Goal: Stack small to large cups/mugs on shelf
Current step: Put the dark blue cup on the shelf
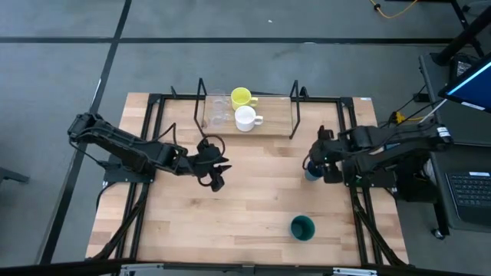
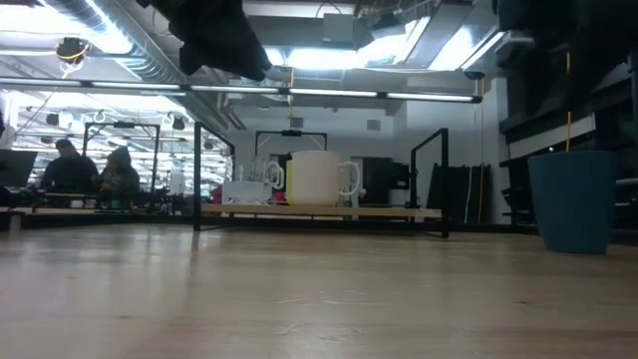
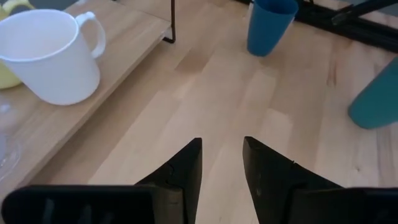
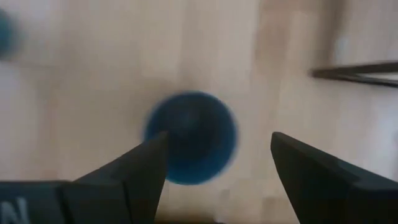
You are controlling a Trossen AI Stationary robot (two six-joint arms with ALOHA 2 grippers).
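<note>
Over the table's right side the right gripper (image 4: 217, 155) hangs wide open and empty above the dark blue cup (image 1: 312, 170), which it must descend around and carry to the far shelf (image 1: 268, 125); the left gripper (image 3: 222, 163), part-open and empty, waits mid-table.

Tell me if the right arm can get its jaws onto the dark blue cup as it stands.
Probably yes. The right gripper hangs open directly above the dark blue cup, which stands alone on the tabletop, with nothing between jaws and rim.
</note>
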